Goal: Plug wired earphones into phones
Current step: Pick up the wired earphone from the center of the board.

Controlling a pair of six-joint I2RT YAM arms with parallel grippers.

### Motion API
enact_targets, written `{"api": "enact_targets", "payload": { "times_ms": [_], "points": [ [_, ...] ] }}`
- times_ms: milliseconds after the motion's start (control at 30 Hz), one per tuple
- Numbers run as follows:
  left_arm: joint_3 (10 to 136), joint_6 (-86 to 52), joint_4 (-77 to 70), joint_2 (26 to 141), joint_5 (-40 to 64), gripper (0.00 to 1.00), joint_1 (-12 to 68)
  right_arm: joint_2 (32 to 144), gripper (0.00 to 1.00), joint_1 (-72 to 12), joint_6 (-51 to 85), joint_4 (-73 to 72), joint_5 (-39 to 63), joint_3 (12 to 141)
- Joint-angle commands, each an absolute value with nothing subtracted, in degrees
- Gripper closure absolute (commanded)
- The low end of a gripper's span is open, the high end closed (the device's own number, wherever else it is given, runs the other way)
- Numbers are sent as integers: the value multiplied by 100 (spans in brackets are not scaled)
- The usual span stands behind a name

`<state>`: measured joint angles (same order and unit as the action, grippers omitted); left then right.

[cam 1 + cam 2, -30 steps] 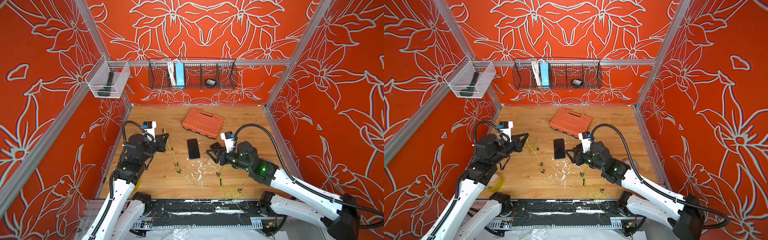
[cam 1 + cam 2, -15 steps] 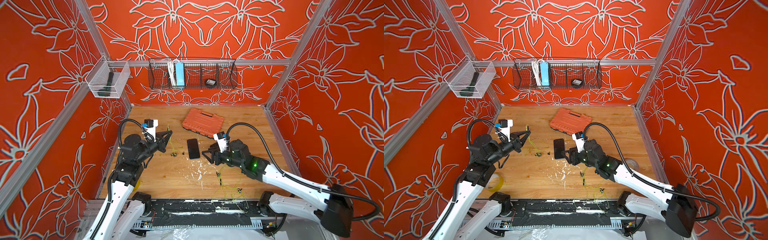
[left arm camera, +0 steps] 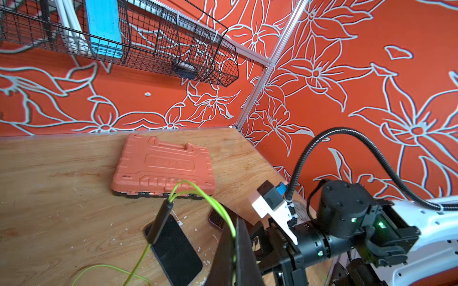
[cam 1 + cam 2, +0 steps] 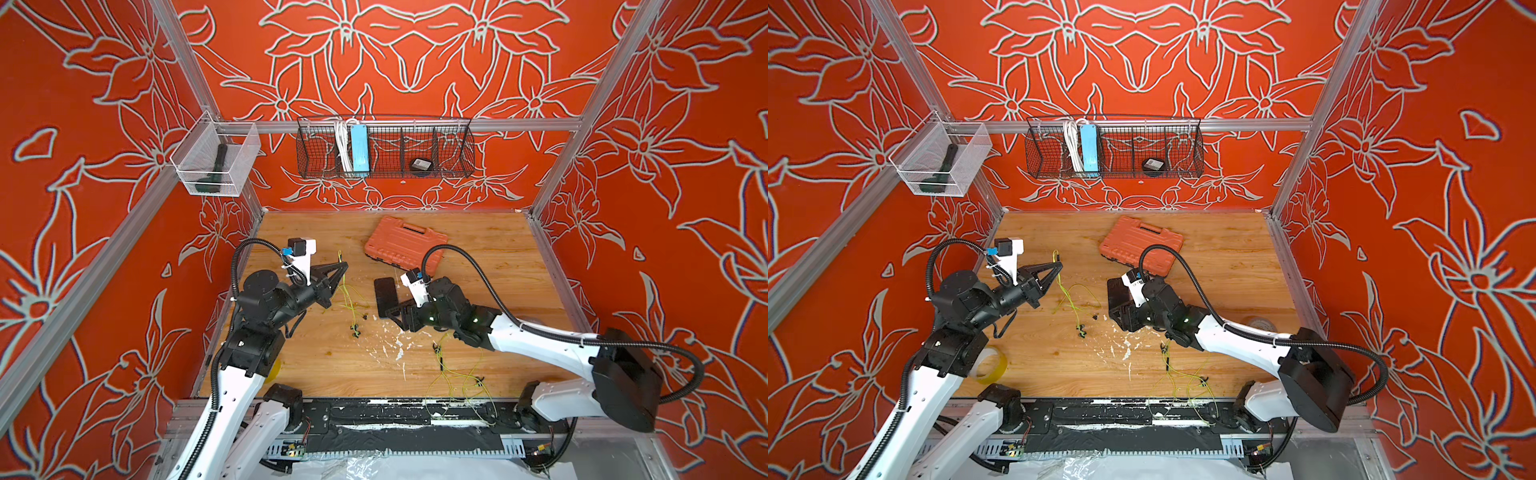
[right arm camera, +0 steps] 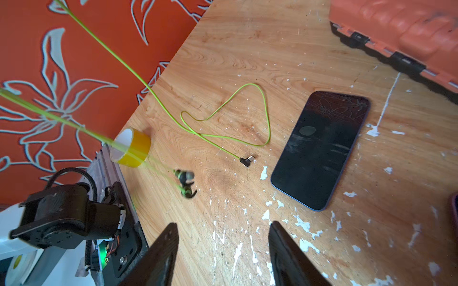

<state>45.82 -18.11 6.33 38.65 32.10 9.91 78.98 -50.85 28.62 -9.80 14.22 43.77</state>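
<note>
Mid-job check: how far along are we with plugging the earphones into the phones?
Done: nothing plugged in. The plug lies on the table, apart from the phone. In hand: the left gripper is shut on that set's cable, lifted; the right gripper is open, empty. Left: both plug-ins; the second earphone set lies loose near the front edge.

We see only a sliver of the second phone (image 5: 455, 210), cut off at the right wrist picture's edge; in the left wrist view the left tool (image 3: 235, 227), closed on the earphone cable (image 3: 210, 198), hides most of it. The two earbuds (image 5: 186, 183) look blurred, and the orange case (image 5: 401, 27) is cropped at that edge too.
</note>
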Motion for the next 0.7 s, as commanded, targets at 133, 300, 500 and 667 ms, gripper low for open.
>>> {"api": "enact_targets", "payload": {
  "times_ms": [133, 300, 500, 667],
  "points": [
    [4700, -1729, 632, 3733, 3255, 100, 1072, 8426, 41, -5368, 2019, -1011, 1125, 4802],
    [4783, -1558, 894, 3692, 2760, 100, 1096, 8836, 62, -5518, 1792, -1226, 1164, 4815],
    [4788, -1529, 918, 3668, 2664, 100, 1142, 9499, 58, -5735, 1744, -1762, 994, 4900],
    [4799, -1518, 976, 3639, 2649, 100, 1186, 9942, 58, -5810, 1548, -2094, 635, 5053]
  ]
}}
